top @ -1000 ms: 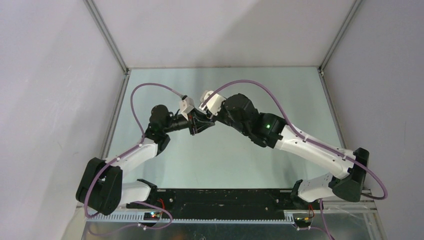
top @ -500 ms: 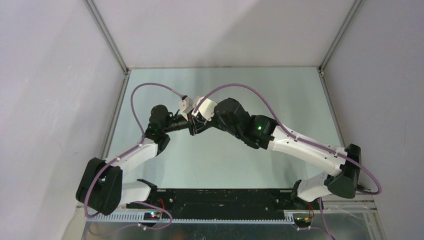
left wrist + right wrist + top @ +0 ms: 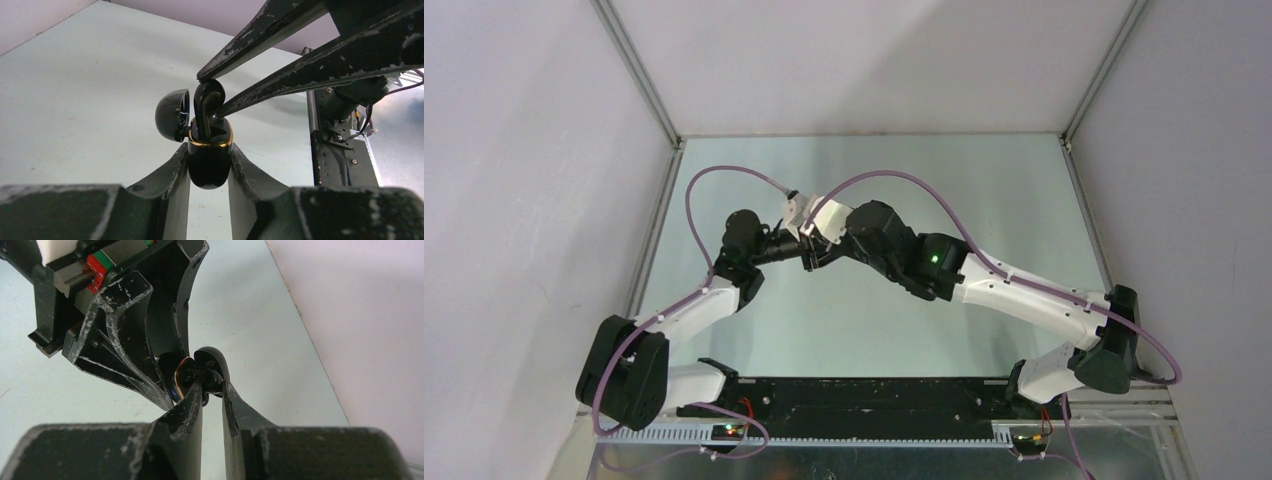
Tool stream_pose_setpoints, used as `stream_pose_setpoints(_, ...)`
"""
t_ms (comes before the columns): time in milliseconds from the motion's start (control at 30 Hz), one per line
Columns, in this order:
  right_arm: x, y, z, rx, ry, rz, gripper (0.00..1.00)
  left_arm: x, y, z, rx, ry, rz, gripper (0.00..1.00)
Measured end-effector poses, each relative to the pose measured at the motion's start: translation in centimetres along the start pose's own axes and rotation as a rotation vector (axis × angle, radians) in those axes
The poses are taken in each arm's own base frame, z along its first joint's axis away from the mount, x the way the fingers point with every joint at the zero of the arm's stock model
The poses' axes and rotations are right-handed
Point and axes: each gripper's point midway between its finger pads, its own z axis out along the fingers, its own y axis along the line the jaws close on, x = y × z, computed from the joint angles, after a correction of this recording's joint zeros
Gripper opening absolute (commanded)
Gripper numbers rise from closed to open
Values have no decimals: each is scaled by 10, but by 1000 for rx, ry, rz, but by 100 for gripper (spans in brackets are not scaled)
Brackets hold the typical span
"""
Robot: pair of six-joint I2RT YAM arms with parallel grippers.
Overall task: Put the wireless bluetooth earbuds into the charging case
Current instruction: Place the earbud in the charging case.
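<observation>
Nearest the left wrist camera, the left fingers [image 3: 170,175] are clamped on either side of a glossy black, egg-shaped charging case with a gold rim [image 3: 209,165]. The case stands upright, and its domed black lid [image 3: 170,117] is swung open to one side. Just above the rim, a shiny black earbud with a short stem [image 3: 204,105] is pinched between the tips of the scuffed right fingers [image 3: 300,77], which reach in at a slant. The earbud's stem dips into the mouth of the case while its rounded head stays above the rim. Beyond them lies the pale green worktop [image 3: 75,75]. In the top view, the two arms meet near its middle.
</observation>
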Motion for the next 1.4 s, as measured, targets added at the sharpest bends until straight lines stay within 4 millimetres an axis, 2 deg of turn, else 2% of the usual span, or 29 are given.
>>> stream_pose_setpoints(967,-4,6,-5,7,8,13,0,-2,-5,0,20,-4,-42,0)
stream_pose_setpoints(1100,-4,6,-5,7,8,13,8,-2,-5,0,20,-6,-39,0)
stream_pose_setpoints(1233,-4,6,-5,6,8,13,22,-2,-5,0,20,-6,-38,0)
stream_pose_setpoints(1400,-5,11,-7,-27,8,12,31,-3,-6,0,22,-8,-34,0)
